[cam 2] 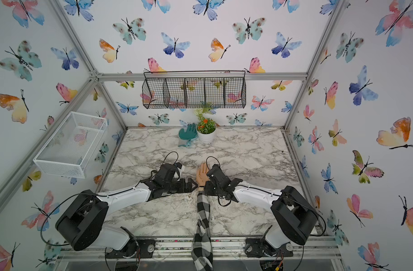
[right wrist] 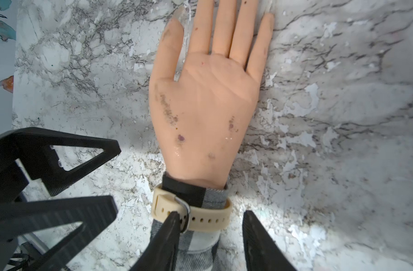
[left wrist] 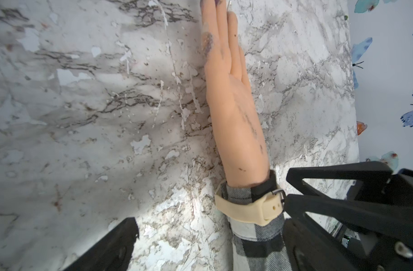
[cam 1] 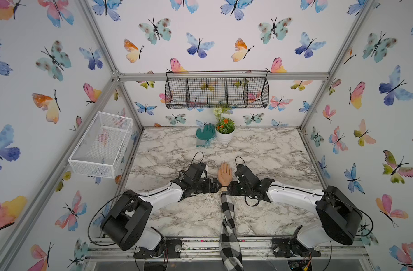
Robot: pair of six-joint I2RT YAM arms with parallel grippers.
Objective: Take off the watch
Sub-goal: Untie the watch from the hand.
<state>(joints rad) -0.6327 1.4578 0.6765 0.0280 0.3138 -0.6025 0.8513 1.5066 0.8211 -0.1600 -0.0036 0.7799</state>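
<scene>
A mannequin hand lies palm up mid-table, its arm in a black-and-white checked sleeve. The watch is buckled round the wrist over the cuff. Only its pale beige strap and metal buckle show; the case is hidden. My right gripper is open and is at the wrist's right side. One of its fingertips rests on the strap at the buckle, and the other stands clear beside the wrist. My left gripper is wide open on the wrist's other side, holding nothing. Both top views show the two grippers facing each other across the wrist.
A white pot of flowers and a teal glove stand at the back of the marble table. A white mesh basket hangs on the left wall. On the back wall is a black wire basket.
</scene>
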